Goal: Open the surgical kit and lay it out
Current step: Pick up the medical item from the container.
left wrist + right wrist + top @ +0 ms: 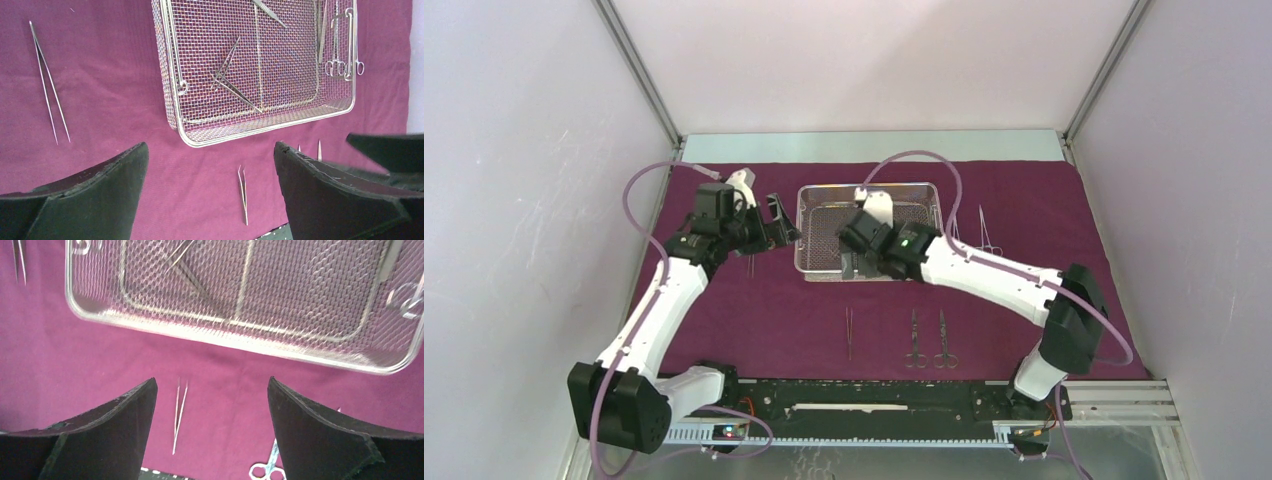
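The surgical kit's maroon cloth point(724, 320) lies spread flat on the table. Its wire-mesh tray point(808, 232) stands at the middle back, with an instrument point(227, 75) still on its mesh floor. Tweezers point(849, 330) and two ring-handled instruments point(914, 340) point(943, 340) lie in a row on the cloth in front. More instruments point(982, 230) lie right of the tray, and long tweezers point(47, 85) lie left of it. My left gripper point(782, 225) hovers open by the tray's left side. My right gripper point(864, 262) is open over the tray's front edge, holding nothing.
Grey side walls close in the workspace left and right. The black arm-base rail point(864, 395) runs along the cloth's near edge. In the right wrist view the tray's front rim point(225, 340) lies just beyond the fingertips, above the tweezers point(179, 412).
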`<action>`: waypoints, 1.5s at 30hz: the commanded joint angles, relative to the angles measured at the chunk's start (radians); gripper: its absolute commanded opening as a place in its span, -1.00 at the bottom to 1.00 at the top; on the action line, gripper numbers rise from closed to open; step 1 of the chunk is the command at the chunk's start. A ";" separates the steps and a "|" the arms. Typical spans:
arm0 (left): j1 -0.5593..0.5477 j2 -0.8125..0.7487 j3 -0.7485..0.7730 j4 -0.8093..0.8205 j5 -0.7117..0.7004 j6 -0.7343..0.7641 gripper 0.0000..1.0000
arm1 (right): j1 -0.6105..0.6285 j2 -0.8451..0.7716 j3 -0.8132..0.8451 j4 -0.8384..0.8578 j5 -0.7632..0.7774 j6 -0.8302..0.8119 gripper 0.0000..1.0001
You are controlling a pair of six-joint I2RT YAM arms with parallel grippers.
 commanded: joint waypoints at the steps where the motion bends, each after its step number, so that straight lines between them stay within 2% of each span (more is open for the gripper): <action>1: -0.004 0.009 -0.026 0.026 -0.003 0.005 1.00 | -0.121 -0.031 0.068 0.068 -0.054 -0.163 0.81; 7: -0.004 0.023 -0.026 0.026 -0.007 0.006 1.00 | -0.253 0.032 0.124 0.123 -0.162 -0.292 0.85; 13: -0.004 0.031 -0.027 0.025 -0.009 0.006 1.00 | -0.335 0.146 0.202 0.159 -0.274 -0.396 0.84; 21: -0.004 0.029 -0.027 0.021 -0.015 0.008 1.00 | -0.367 0.316 0.322 0.116 -0.350 -0.461 0.74; 27: -0.004 0.029 -0.027 0.021 -0.011 0.007 1.00 | -0.345 0.393 0.359 0.089 -0.418 -0.497 0.66; 33: -0.004 0.026 -0.028 0.021 -0.013 0.006 1.00 | -0.325 0.433 0.369 0.060 -0.484 -0.540 0.47; 45: -0.004 0.029 -0.028 0.021 -0.011 0.006 1.00 | -0.289 0.485 0.360 0.011 -0.499 -0.603 0.06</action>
